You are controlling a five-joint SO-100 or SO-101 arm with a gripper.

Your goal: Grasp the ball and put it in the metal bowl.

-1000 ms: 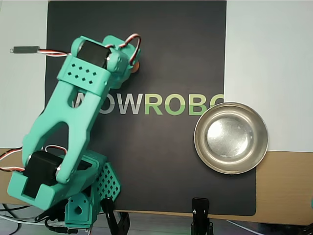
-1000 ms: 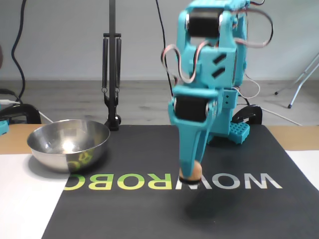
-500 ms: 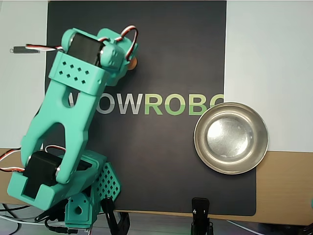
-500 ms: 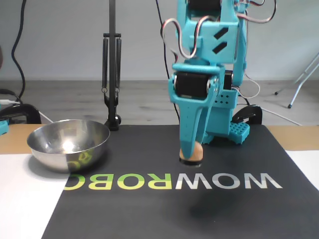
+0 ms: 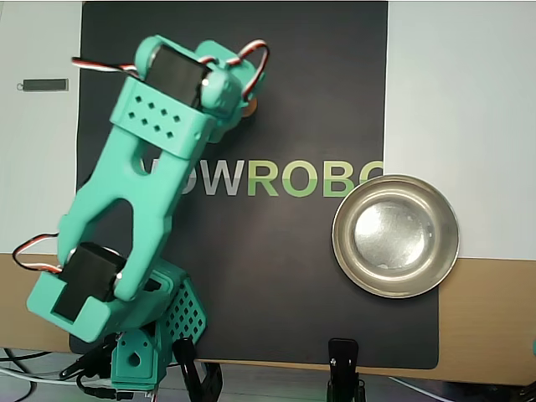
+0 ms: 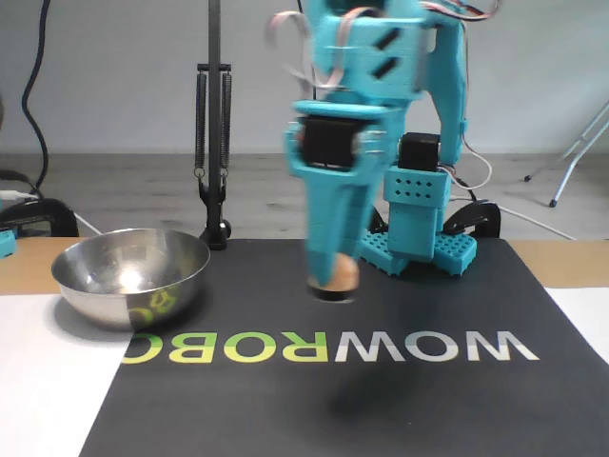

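Gripper: the gripper point(image 6: 333, 282) is clenched on the ball point(image 6: 340, 274), fingers pointing straight down; the fixed view is motion-blurred here
Ball: held at the fingertips, clear of the mat point(image 6: 457, 409), its shadow lying on the mat below; in the overhead view only an orange sliver point(image 5: 249, 106) peeps out from under the wrist
Bowl: the bowl point(image 6: 130, 276) stands empty at the mat's edge, well apart from the ball
Key relation: in the fixed view the bowl lies to the left of the held ball and lower; in the overhead view it lies to the right and toward the bottom edge point(image 5: 395, 235)
Step, as I judge it: the carry toward the bowl; the grasp is done, the drop is not
Next move calls for: swinging the arm across until the ball hangs over the bowl's middle; then opening
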